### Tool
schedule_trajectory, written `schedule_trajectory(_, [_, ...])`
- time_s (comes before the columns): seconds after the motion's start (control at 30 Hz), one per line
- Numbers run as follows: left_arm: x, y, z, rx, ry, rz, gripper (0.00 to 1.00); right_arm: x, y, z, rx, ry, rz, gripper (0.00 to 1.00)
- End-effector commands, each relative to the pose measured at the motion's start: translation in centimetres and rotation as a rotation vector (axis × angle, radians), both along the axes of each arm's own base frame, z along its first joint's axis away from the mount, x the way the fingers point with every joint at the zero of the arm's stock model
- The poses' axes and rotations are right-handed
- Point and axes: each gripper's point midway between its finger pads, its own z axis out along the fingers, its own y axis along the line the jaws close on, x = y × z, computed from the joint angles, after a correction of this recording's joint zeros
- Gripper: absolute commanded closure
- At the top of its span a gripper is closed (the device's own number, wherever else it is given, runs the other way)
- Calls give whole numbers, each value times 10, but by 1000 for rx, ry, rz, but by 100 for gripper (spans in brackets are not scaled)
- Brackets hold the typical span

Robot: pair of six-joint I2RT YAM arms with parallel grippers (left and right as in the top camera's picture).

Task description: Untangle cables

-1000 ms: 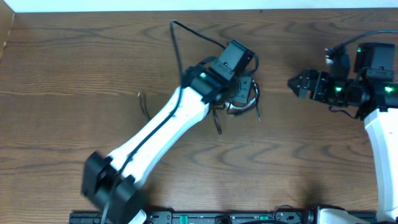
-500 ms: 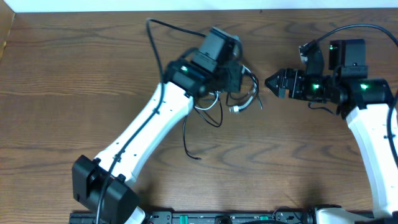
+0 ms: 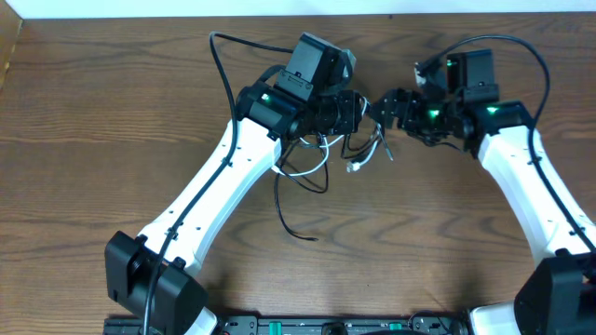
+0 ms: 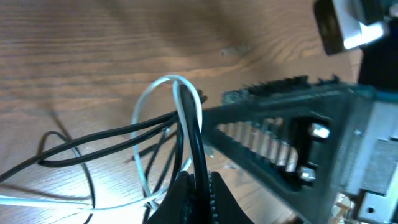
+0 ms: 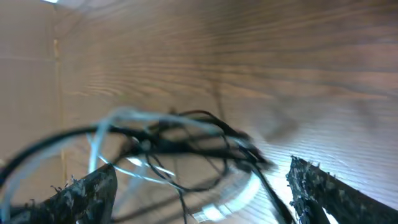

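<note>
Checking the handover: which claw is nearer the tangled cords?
Left. The left claw is clamped on the tangled cords; the right claw is open just beside them, not gripping.

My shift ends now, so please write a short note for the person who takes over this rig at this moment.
Left claw: shut on the black cable, with the white cable looped beside it.
Right claw: open, facing the tangle, holding nothing.
Cables: knotted together between the claws; black loose end hanging above the table.
Done: one grip on the cables.
Left: pull the two apart; they are not yet separated.
</note>
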Motion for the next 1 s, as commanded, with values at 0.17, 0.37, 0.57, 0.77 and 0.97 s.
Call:
schedule_trajectory(0.17, [-1,-2,7,-23,-1,-2,93,4,13,-7,0,41,-77,16])
schedule_trajectory(0.37, [-3,-2,7,-28,4,-8,93,10,20,-33,-43,96,-127,17])
schedule_trajectory(0.57, [-5,-2,7,-32,20,-16,93,18,18,-70,-61,174,-158,20])
schedule_trajectory(0.77, [14,25,14,-40,1,53,93,12,-7,-106,-125,287,-205,36])
schedule_trajectory(0.97, [36,70,34,-61,-42,165,93,5,-36,-114,-183,318,-201,74])
